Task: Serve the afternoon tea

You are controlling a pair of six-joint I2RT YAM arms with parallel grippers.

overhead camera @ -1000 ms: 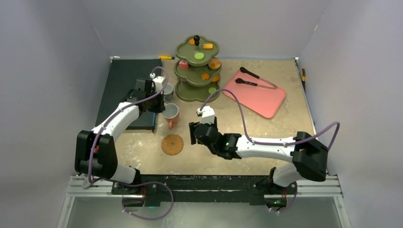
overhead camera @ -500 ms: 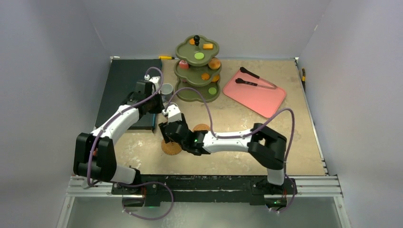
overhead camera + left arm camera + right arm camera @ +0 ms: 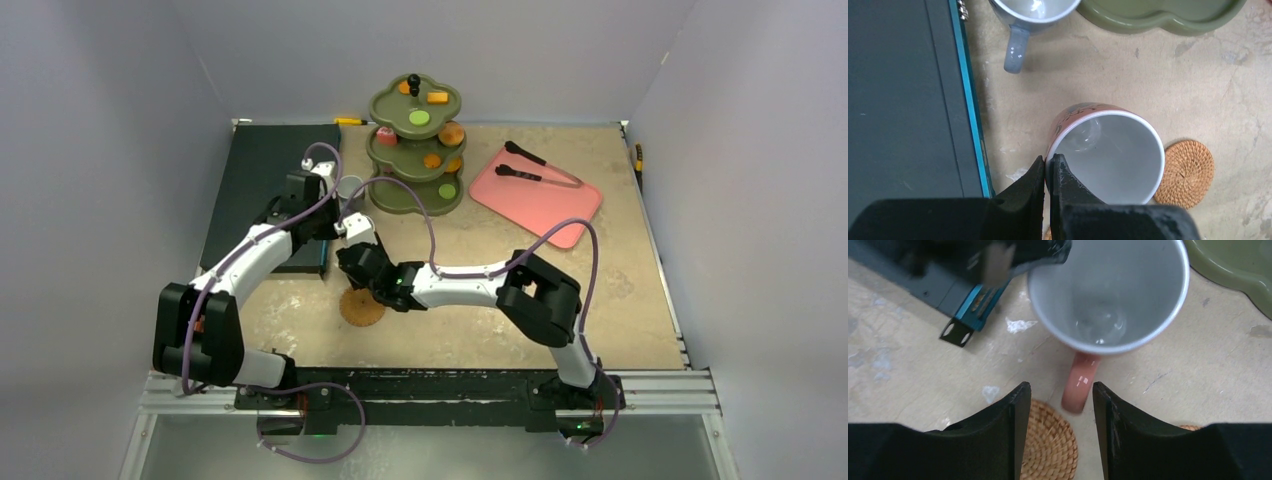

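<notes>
While our left gripper (image 3: 1049,167) pinches the orange mug (image 3: 1108,155) by its rim, our right gripper (image 3: 1060,392) lines up on the handle (image 3: 1080,382).
On the table (image 3: 600,300), the stand (image 3: 415,150) keeps the sweets (image 3: 419,118) at the back. The orange mug stands in front of it beside the dark box (image 3: 903,90), steadied by our clenched left jaws so that, we judge, it cannot turn. The grey mug (image 3: 1020,20) is behind it. Our right jaws stand apart, straddling the handle without touching, likely to carry the mug onto the coaster (image 3: 1048,440) just beside.
</notes>
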